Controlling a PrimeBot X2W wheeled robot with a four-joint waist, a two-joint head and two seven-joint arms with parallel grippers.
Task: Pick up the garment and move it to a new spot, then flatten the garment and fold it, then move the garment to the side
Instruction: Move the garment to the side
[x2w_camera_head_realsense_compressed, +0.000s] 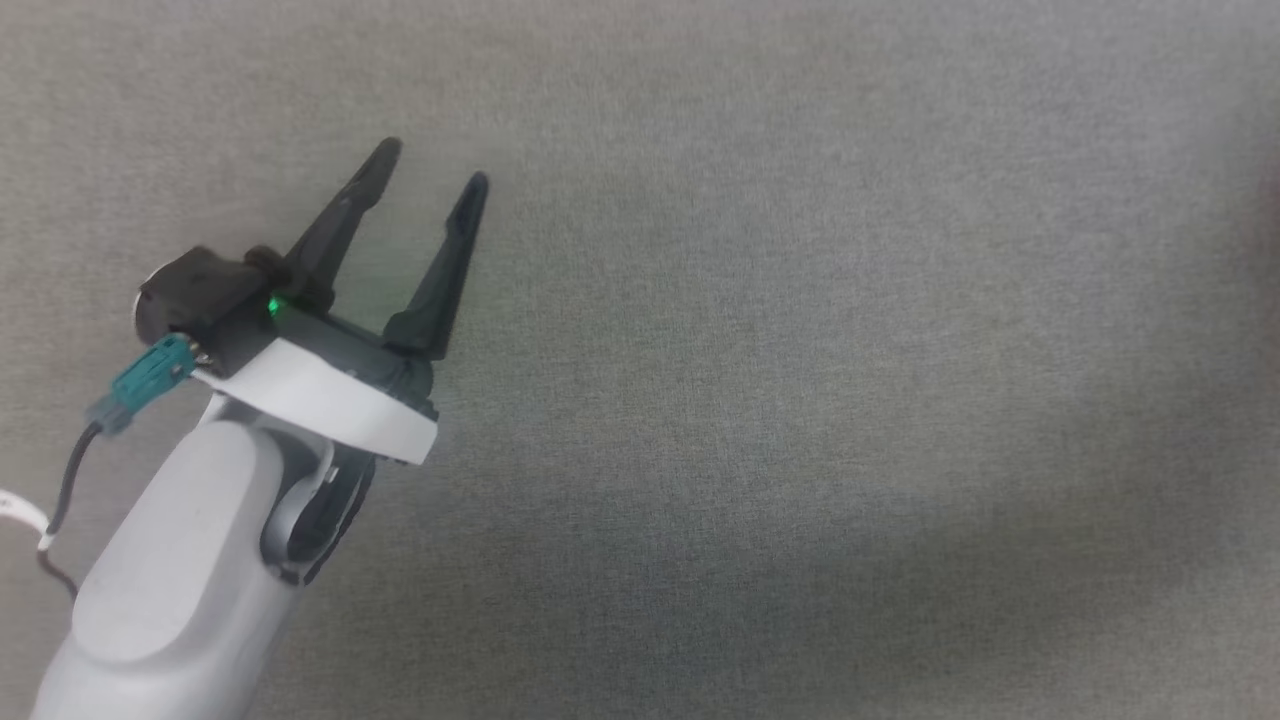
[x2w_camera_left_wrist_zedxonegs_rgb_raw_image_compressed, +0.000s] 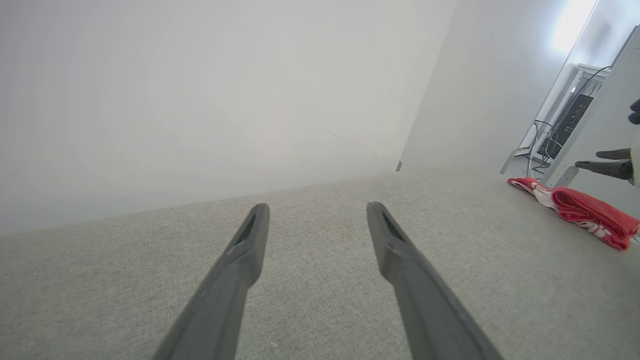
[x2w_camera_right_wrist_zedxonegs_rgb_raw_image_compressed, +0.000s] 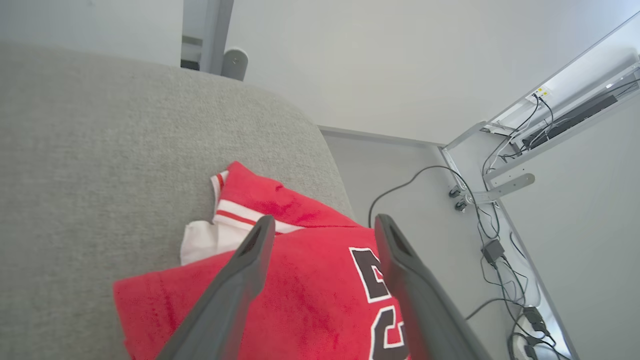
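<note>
The garment (x2w_camera_right_wrist_zedxonegs_rgb_raw_image_compressed: 310, 280) is a red jersey shirt with a white sleeve end, striped trim and black white-outlined print. It lies folded near the rounded edge of the grey fabric surface (x2w_camera_right_wrist_zedxonegs_rgb_raw_image_compressed: 100, 150). My right gripper (x2w_camera_right_wrist_zedxonegs_rgb_raw_image_compressed: 325, 225) hangs open just above it, with nothing between the fingers. In the left wrist view the garment (x2w_camera_left_wrist_zedxonegs_rgb_raw_image_compressed: 590, 212) is a low red bundle far to the right, with the right gripper's dark fingers (x2w_camera_left_wrist_zedxonegs_rgb_raw_image_compressed: 607, 167) above it. My left gripper (x2w_camera_head_realsense_compressed: 430, 165) hovers open and empty over bare grey fabric, far from the shirt, and its own camera shows the left gripper (x2w_camera_left_wrist_zedxonegs_rgb_raw_image_compressed: 315, 210) the same way.
Beyond the surface's edge the floor (x2w_camera_right_wrist_zedxonegs_rgb_raw_image_compressed: 400, 200) carries loose cables (x2w_camera_right_wrist_zedxonegs_rgb_raw_image_compressed: 480, 225) and a metal frame (x2w_camera_right_wrist_zedxonegs_rgb_raw_image_compressed: 505, 185). A grey post (x2w_camera_right_wrist_zedxonegs_rgb_raw_image_compressed: 210, 35) stands behind the far edge. A white wall (x2w_camera_left_wrist_zedxonegs_rgb_raw_image_compressed: 200, 100) rises past the surface on the left arm's side.
</note>
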